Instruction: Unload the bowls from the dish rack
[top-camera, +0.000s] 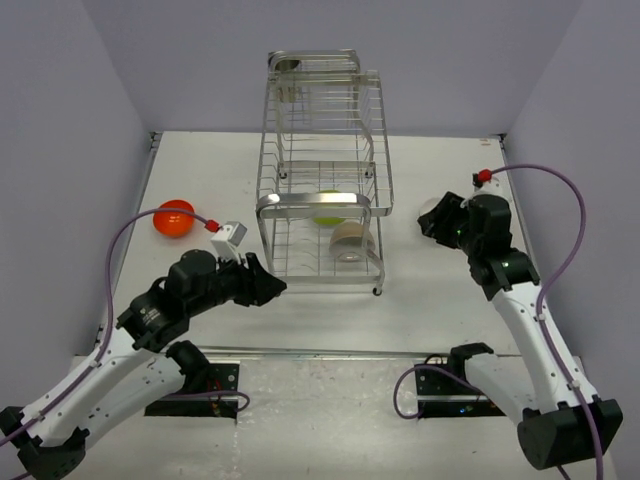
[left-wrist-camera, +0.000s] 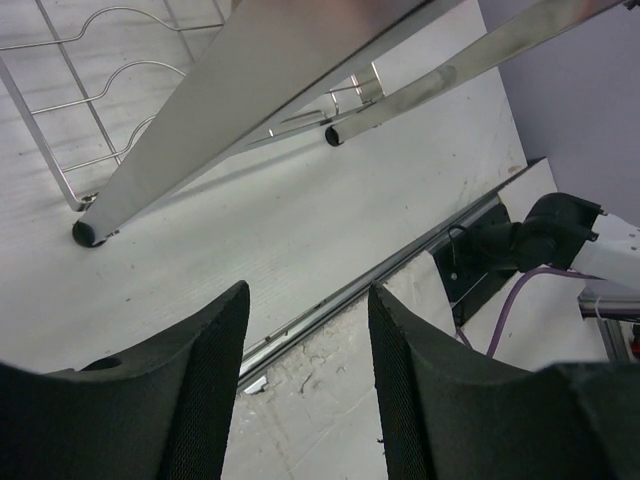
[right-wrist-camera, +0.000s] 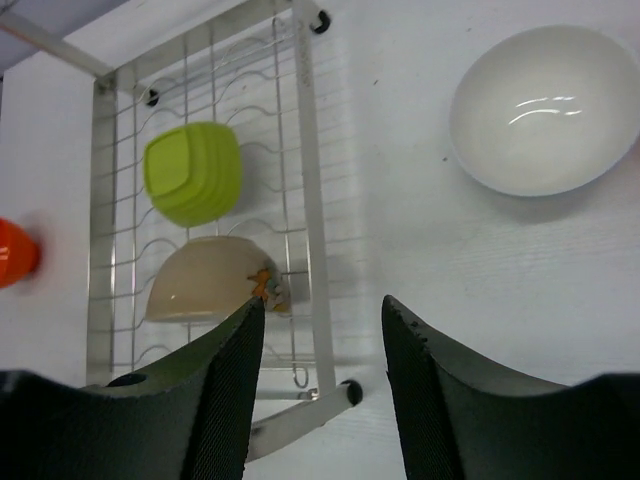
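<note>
Black fingers (right-wrist-camera: 215, 400) frame the right wrist view, spread wide with nothing between them: my right end effector (right-wrist-camera: 322, 310) hangs open and empty over the worktop (right-wrist-camera: 420, 230). The white bowl (right-wrist-camera: 545, 110) sits upright just beyond it, clear of the dish rack (right-wrist-camera: 305, 150).

Two bowls sit in the rack's lower tier, the beige bowl (right-wrist-camera: 210, 280) in the nearer row and the lime-green bowl (right-wrist-camera: 193, 172) just behind it, both tipped among the wires. An orange bowl (top-camera: 175, 218) rests on the worktop well off to the rack's left.

My left end effector (top-camera: 270, 285), likewise open and holding nothing, is raised well above the rack's near-left foot (left-wrist-camera: 88, 232).

From the right end effector the beige bowl lies to the left, across the rack's right-hand rail. It stands toward the right half of the tier, so the right arm looks the better placed, though the left is about as near.
</note>
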